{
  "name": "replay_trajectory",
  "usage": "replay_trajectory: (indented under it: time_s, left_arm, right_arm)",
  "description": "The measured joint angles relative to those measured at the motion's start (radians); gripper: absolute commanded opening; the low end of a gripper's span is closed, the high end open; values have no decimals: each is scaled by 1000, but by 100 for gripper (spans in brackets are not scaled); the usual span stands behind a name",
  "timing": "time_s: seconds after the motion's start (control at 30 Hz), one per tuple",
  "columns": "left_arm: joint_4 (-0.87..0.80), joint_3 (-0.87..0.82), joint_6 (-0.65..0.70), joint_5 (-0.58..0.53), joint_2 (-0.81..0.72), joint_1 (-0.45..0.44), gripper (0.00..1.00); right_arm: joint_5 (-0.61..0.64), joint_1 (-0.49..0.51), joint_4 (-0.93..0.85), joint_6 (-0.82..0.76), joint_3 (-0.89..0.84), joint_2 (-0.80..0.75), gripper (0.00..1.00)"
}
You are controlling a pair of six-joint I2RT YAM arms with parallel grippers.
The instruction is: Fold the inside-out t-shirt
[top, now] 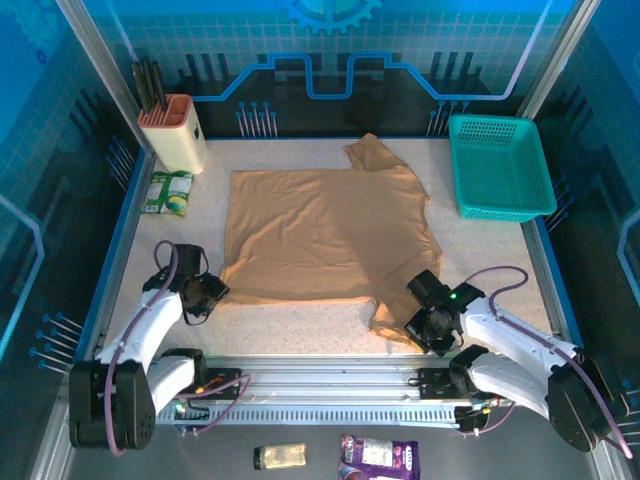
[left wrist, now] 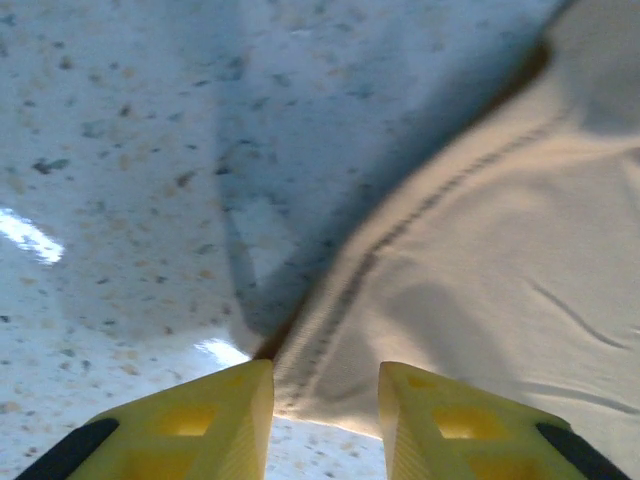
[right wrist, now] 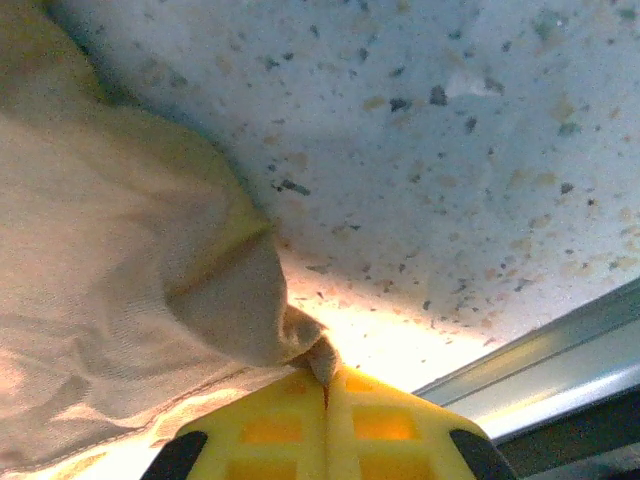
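Shirt: the tan inside-out t-shirt (top: 325, 235) lies spread flat in the middle of the speckled surface (top: 290, 325).
Left tool (left wrist: 325, 390): yellow fingers narrowly apart, straddling the shirt's near-left hem corner without pinching it.
Right tool (right wrist: 328, 380): fingers pressed together, pinching a bunched tip of fabric at the shirt's near-right corner.
Far corners: teal basket (top: 500, 165) on the right, knife block (top: 175, 130) on the left.
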Motion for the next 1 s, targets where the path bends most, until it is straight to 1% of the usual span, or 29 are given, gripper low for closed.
replay_trajectory:
  time_s: [0.1, 0.27, 0.43, 0.53, 0.67, 0.87, 1.0]
  left_arm:
    - [0, 11, 3, -18, 58, 0, 29]
    - [1, 16, 3, -33, 92, 0, 28]
    - [-24, 19, 2, -68, 80, -5, 33]
    - [-43, 24, 1, -85, 46, -12, 33]
    - [-43, 36, 0, -85, 68, -22, 30]
    - [-42, 36, 0, -80, 127, -46, 27]
    - [-42, 36, 0, -82, 129, -48, 22]
  right_arm:
    - [4, 0, 2, 4, -5, -17, 0]
    - [19, 0, 2, 11, -10, -41, 0]
    - [27, 0, -1, 15, -10, -50, 0]
    - [27, 0, -2, 17, -10, -50, 0]
    - [28, 0, -3, 18, -10, -50, 0]
    - [39, 0, -11, 18, -10, -46, 0]
    - [45, 0, -15, 18, -10, -47, 0]
